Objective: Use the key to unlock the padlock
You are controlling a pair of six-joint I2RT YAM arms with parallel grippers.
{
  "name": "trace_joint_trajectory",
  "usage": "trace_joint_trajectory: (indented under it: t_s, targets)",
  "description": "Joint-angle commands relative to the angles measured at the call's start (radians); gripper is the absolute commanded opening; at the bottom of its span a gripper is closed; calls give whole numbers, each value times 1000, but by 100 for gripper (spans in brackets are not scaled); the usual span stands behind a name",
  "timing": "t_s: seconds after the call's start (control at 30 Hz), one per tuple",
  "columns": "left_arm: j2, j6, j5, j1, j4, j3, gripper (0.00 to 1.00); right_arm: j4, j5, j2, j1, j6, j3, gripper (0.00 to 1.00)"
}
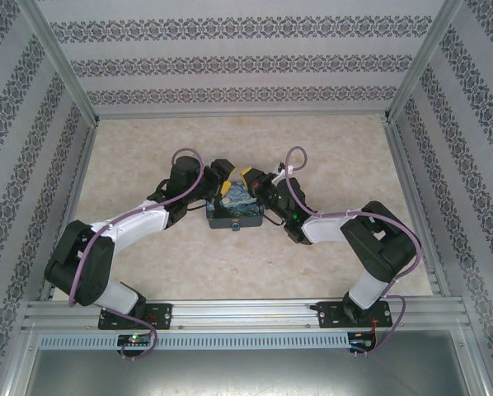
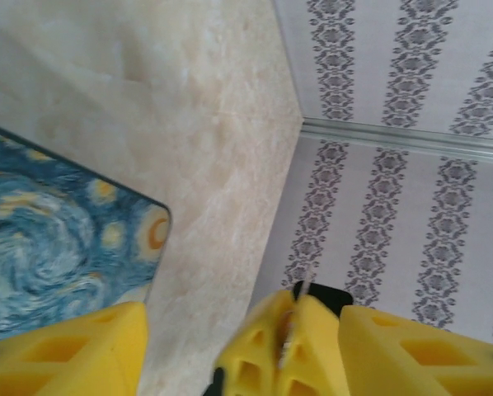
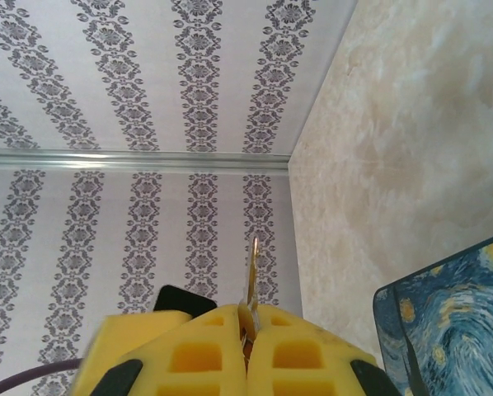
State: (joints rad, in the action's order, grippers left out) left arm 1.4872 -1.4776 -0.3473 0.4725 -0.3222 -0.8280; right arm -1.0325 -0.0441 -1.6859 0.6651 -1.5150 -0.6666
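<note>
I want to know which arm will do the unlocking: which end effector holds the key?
The right end effector: its yellow fingers are shut on the key, whose thin blade sticks out between them. The left end effector's fingers stand apart.

No legible txt, labels, brand marks, nos. or signs in any view I've got. Just beside the left gripper point(image 2: 180, 338) fingers point(image 2: 73, 346), the box lid point(image 2: 57, 239) carries a swirly blue-yellow painted print, no lettering on it. Beyond the right gripper point(image 3: 248, 330) fingertips, the wallpaper point(image 3: 106, 82) = repeating ornament stripes, no chars. Yellow finger faces look blank to me.
</note>
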Motion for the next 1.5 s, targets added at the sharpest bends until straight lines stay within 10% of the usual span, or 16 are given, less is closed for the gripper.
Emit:
trace_joint_trajectory:
  t_s: [0.0,1.47]
  targets:
    - [7,-59,3,13,12,11,54,-16,25,-6,15,44,-8,0]
    - [76,-41,45,22,-58,-20,0,-46,19,-55,43,13,-19,0]
